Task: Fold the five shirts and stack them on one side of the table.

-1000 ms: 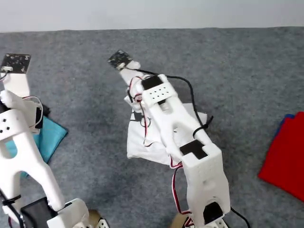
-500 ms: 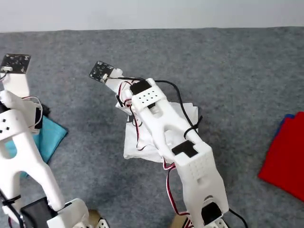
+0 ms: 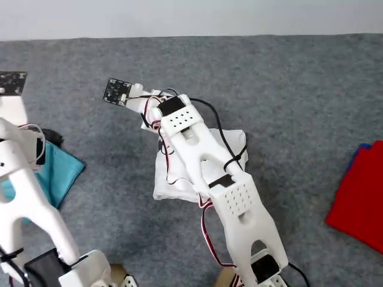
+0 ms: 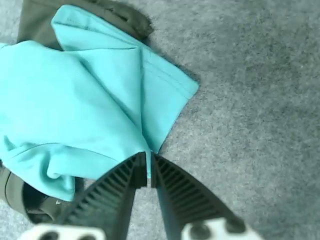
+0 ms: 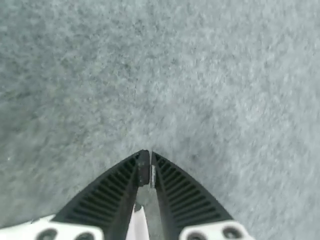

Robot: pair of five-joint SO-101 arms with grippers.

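So the right gripper [image 5: 150,155] has its jaws pressed together, with a sliver of white cloth between them further back. Pretty sure it's clamped on the white shirt [image 3: 164,188]. Over the last second that arm swung left across the table [image 3: 287,89], and the shirt's near edge slid left with it, so it's being dragged rather than just hovered over. My read is that it's hauling the shirt toward the left side, where a pile has already started, which fits the stacking part of the task.

The white shirt itself is folded flat, roughly squared off. It sits mid-table, mostly under the arm, with a corner poking out on each side.

The left gripper [image 4: 149,157] is closed too, with its tips right at the corner of the teal shirt [image 4: 75,100]. I can't tell whether it's actually nipping the fabric. That arm only shifted a little. The teal shirt lies loosely folded at the left edge, on top of a dark garment [image 4: 35,15].

Over at the far right there's a red shirt [image 3: 359,197], well apart from everything else and not touched yet.
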